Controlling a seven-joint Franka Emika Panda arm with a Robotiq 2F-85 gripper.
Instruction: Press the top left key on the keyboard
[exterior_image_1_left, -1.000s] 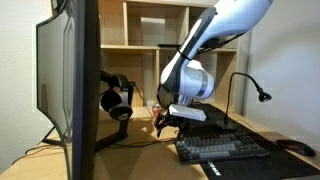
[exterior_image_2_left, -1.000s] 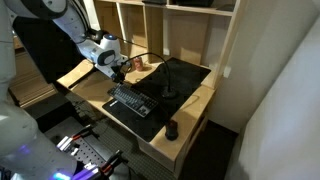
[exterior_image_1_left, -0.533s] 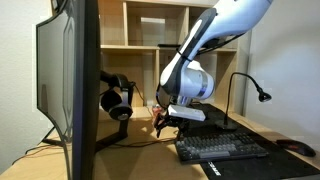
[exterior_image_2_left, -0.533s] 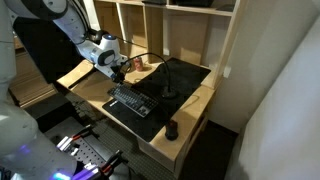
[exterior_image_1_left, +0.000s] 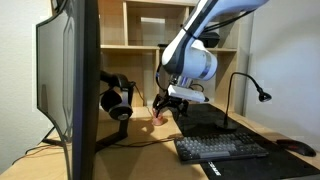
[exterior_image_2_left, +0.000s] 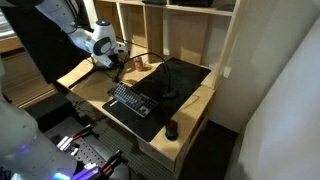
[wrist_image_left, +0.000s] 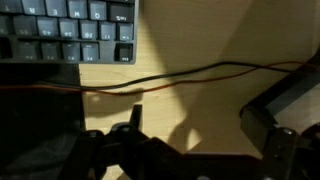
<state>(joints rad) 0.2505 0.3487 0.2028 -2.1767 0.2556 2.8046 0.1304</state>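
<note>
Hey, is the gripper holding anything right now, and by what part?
Nothing. The gripper is open; only bare desk shows between its fingers.

Set low beside a dark flat monitor (exterior_image_1_left: 68, 85) in an exterior view, facing along the pale wooden bench (exterior_image_1_left: 135, 152). Set high and farther off in an exterior view, looking down over that bench (exterior_image_2_left: 203, 98). In the wrist view, close overhead, facing down. Shared by all: long dark grey-black keyboard (exterior_image_1_left: 222, 150) (exterior_image_2_left: 130, 101) (wrist_image_left: 65, 30).

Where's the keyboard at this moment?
In both exterior views the long dark grey-black keyboard lies near the desk's front edge, between the end effector and the small dark mouse.
</note>
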